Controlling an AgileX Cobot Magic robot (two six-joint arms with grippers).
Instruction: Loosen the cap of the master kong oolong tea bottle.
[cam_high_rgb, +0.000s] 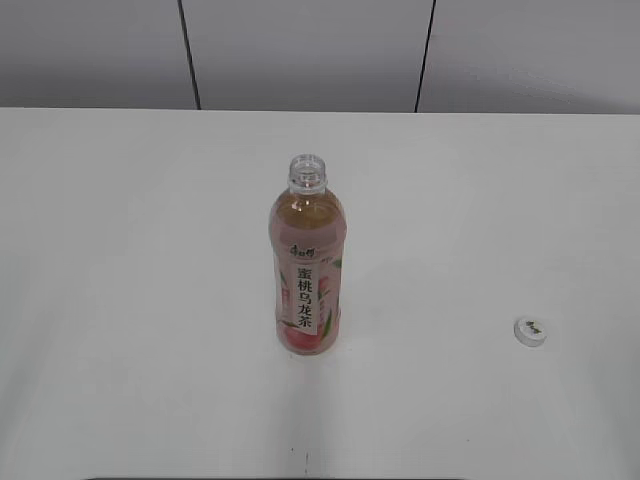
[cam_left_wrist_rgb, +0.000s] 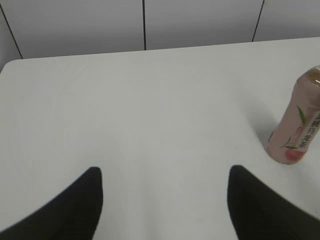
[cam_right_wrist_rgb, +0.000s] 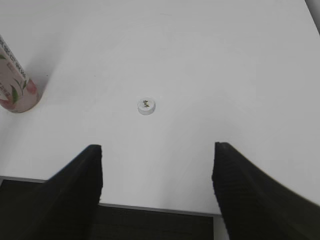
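The master kong oolong tea bottle (cam_high_rgb: 307, 270) stands upright in the middle of the white table (cam_high_rgb: 120, 250) with its neck bare. It also shows at the right edge of the left wrist view (cam_left_wrist_rgb: 299, 122) and the left edge of the right wrist view (cam_right_wrist_rgb: 12, 85). The white cap (cam_high_rgb: 530, 330) lies flat on the table to the bottle's right, logo up, and shows in the right wrist view (cam_right_wrist_rgb: 146, 106). My left gripper (cam_left_wrist_rgb: 165, 172) is open and empty, left of the bottle. My right gripper (cam_right_wrist_rgb: 157, 150) is open and empty, near the table's front edge, short of the cap. Neither gripper shows in the exterior view.
A grey panelled wall (cam_high_rgb: 300, 50) runs behind the table's far edge. The table's front edge (cam_right_wrist_rgb: 150, 207) lies right under my right gripper, with a dark gap below it.
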